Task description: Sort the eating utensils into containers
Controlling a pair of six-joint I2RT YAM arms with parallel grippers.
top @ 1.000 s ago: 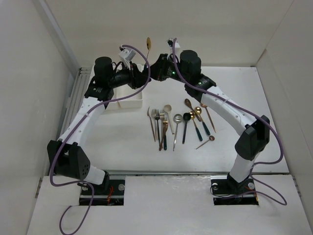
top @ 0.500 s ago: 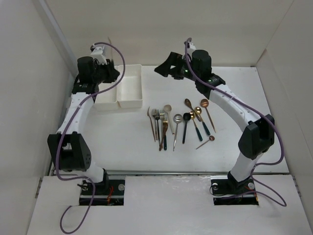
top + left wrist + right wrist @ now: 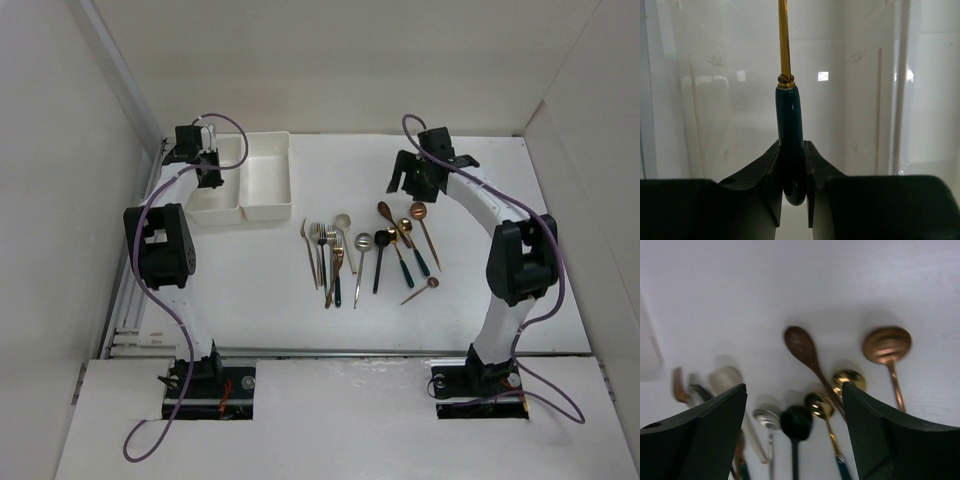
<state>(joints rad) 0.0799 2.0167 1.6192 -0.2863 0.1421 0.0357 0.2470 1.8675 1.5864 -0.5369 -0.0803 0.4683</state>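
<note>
Left gripper (image 3: 791, 150) is pinched tight on the green-handled utensil (image 3: 789, 112), gold stem pointing away, poised over the left bin of the white containers (image 3: 268, 190). Those sit at ten o'clock from the spoons and forks (image 3: 338, 265) lying on the table (image 3: 250, 285). Right gripper (image 3: 794, 395) hangs above that pile's one o'clock edge, fingers spread wide, nothing in them.

On the white desk (image 3: 250, 300): two joined white containers (image 3: 266, 185) far left; near centre, apart from them, a rough row of eating utensils (image 3: 363, 241).
</note>
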